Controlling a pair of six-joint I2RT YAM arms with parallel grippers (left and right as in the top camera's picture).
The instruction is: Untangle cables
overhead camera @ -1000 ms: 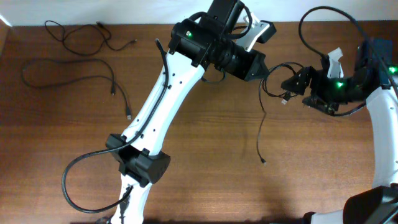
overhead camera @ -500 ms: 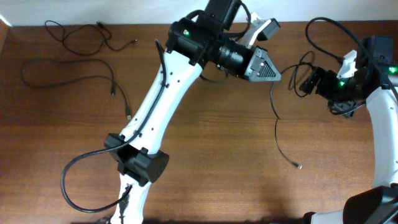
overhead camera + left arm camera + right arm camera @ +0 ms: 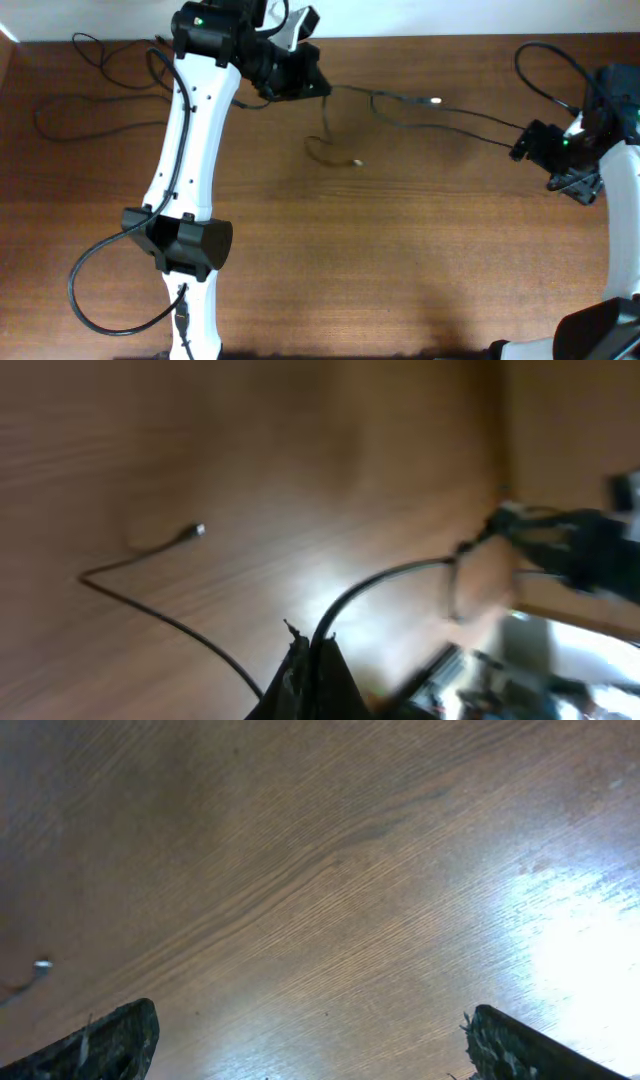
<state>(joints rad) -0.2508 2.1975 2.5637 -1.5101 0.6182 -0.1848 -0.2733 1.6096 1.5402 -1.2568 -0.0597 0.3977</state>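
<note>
One thin black cable [image 3: 450, 115] hangs stretched above the far part of the table, from my left gripper [image 3: 318, 85] toward my right gripper [image 3: 524, 150]. It has a small loop with a silvery plug end [image 3: 357, 162] and a second bright plug [image 3: 437, 100]. In the left wrist view my left gripper [image 3: 315, 650] is shut on this cable [image 3: 370, 580]; a second strand ends in a plug [image 3: 200, 530]. In the right wrist view my right gripper [image 3: 310, 1030] is wide open over bare wood. Two other cables [image 3: 105, 60] [image 3: 100, 130] lie at the far left, partly hidden by the left arm.
The white left arm [image 3: 190, 130] crosses the left half of the table from its base [image 3: 185, 245] near the front. The right arm [image 3: 615, 170] stands along the right edge. A thick black arm wire [image 3: 95, 290] loops at the front left.
My left arm has swung far to the left with the cable and drawn it into a long line. My right gripper has moved right, and the bunch near it is gone.
</note>
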